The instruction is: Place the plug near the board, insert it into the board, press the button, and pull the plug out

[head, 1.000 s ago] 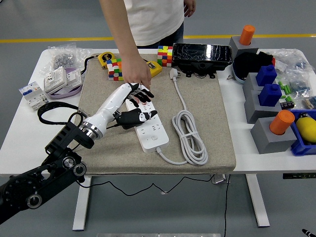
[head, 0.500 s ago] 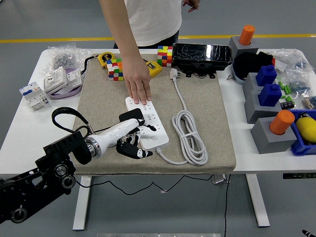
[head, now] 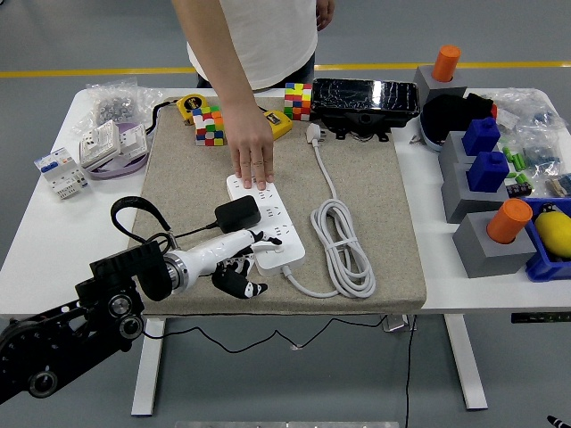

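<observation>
- Left robot hand (head: 243,267) now hangs at the near left corner of the power strip (head: 265,219), index finger stretched out to the right over the strip's near end and the others curled, gripping nothing that I can make out; a second ago it lay spread over the strip's middle, under the person's hand
- With the robot hand drawn back towards the near edge of the table (head: 53,241), the black plug adapter (head: 237,212) shows clearly, seated on the left side of the strip about halfway along, its thin black cable trailing left across the beige mat (head: 178,169)
- That suggests the insertion is done, and the press at the near end of the strip is either just made or about to be; pulling the plug out is left
- Person's hand (head: 252,159) presses flat on the far end of the strip, as it did a second ago, steadying it
- Strip's long axis runs from far-left to near-right, its white cord leaving the near end and looping into a coil (head: 343,241) just to its right
- Adapter overhangs the strip's left edge
- Right robot hand is out of view
</observation>
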Motion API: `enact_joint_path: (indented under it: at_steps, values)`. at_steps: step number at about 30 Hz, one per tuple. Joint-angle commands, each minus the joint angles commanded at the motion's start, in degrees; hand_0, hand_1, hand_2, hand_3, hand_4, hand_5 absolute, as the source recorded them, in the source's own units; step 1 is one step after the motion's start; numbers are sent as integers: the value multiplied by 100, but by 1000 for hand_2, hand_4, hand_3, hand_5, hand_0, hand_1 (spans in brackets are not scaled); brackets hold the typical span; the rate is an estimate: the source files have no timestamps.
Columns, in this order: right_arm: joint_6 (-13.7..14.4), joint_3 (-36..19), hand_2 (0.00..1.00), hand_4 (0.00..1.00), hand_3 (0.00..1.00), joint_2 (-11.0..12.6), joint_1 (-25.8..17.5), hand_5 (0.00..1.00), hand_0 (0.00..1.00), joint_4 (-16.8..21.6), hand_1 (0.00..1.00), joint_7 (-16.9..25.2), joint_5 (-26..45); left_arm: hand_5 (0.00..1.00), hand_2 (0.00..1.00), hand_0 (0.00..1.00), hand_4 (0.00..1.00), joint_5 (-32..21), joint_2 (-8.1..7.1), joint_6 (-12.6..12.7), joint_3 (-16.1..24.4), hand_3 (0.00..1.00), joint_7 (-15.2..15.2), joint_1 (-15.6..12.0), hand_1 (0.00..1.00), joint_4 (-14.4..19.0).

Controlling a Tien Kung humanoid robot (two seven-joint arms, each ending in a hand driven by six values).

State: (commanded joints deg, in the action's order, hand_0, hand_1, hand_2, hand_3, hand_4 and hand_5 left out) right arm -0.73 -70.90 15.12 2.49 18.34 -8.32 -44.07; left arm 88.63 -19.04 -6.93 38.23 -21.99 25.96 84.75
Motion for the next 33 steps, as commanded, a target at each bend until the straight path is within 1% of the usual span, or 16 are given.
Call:
enact_joint_path:
  at_steps: [7, 13, 14, 19, 20, 23, 25, 26, 27, 30, 31, 32, 33]
  values:
    - [2, 9, 601, 880, 538, 17, 11, 407, 574, 11, 630, -1, 4, 2, 123, 102, 715, 37, 101, -24, -69, 892, -75, 98, 71, -167]
    - [2, 3, 602, 880, 538, 18, 6, 407, 573, 7, 630, -4, 5, 2, 123, 102, 715, 50, 98, -125, -98, 885, -190, 108, 71, -237]
    - [2, 2, 601, 880, 538, 17, 3, 407, 572, 6, 630, -4, 6, 2, 122, 102, 713, 53, 97, -139, -100, 818, -210, 106, 72, -248]
    - [4, 0, 601, 880, 538, 17, -3, 407, 572, 11, 630, -3, -1, 2, 122, 102, 713, 30, 90, -216, -97, 818, -290, 93, 72, -271]
    - [4, -2, 601, 880, 538, 16, -5, 407, 573, 14, 630, -2, -2, 2, 122, 101, 714, 28, 90, -227, -96, 759, -304, 88, 71, -279]
    - [4, -13, 601, 880, 538, 12, -19, 407, 573, 16, 630, -2, -9, 2, 122, 101, 714, 44, 94, -244, -89, 759, -323, 61, 71, -298]
    - [7, -49, 601, 880, 538, 4, -26, 407, 573, 24, 630, 1, -20, 2, 122, 101, 714, 9, 90, -122, -14, 759, -141, 7, 71, -255]
    - [8, -64, 601, 880, 538, -1, -30, 407, 573, 26, 630, 1, -26, 2, 122, 103, 720, -24, 89, -67, 22, 718, -54, -12, 69, -232]
    - [9, -73, 601, 880, 538, -5, -33, 407, 573, 25, 630, 1, -30, 2, 122, 103, 720, -53, 88, -28, 49, 718, 19, -23, 69, -217]
    - [7, -106, 601, 880, 538, -27, -47, 407, 573, 15, 630, 0, -34, 2, 122, 103, 720, -287, 79, 265, 177, 718, 483, -52, 69, -144]
    - [6, -115, 601, 880, 538, -32, -48, 407, 573, 13, 630, -1, -35, 2, 122, 103, 720, -367, 80, 400, 197, 718, 643, -54, 69, -140]
    - [5, -122, 601, 880, 538, -35, -48, 407, 573, 13, 630, -1, -37, 45, 129, 140, 753, -445, 82, 562, 212, 642, 824, -57, 66, -141]
    - [6, -131, 601, 880, 538, -38, -47, 407, 573, 13, 630, 0, -41, 45, 129, 140, 753, -531, 84, 704, 227, 642, 977, -62, 66, -150]
